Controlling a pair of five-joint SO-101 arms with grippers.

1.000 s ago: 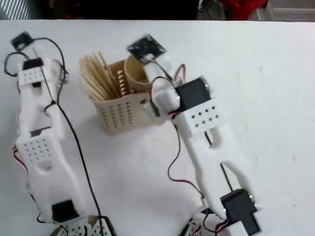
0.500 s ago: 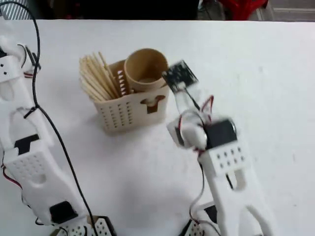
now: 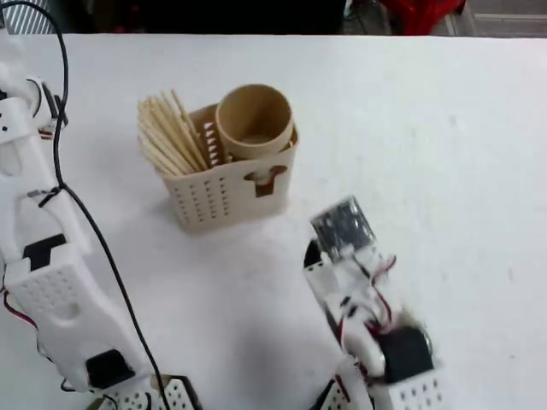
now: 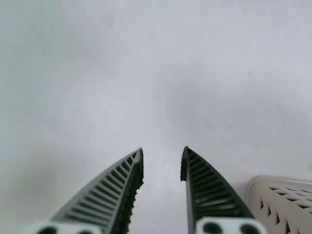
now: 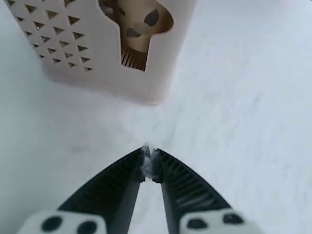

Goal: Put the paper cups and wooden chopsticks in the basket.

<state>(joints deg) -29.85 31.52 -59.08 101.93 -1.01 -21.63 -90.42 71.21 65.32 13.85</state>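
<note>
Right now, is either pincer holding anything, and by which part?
Nothing. The left pincer is open and empty; the right pincer is shut on nothing.

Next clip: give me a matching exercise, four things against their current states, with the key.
Things:
1. chopsticks
2. cup
3. left gripper
4. right gripper

States:
A. shut, tips touching
B. open, over the table
C. upright in the basket, mouth up
D. tilted bundle in the basket

Pairs: 1-D, 2-C, 3-B, 4-A
</note>
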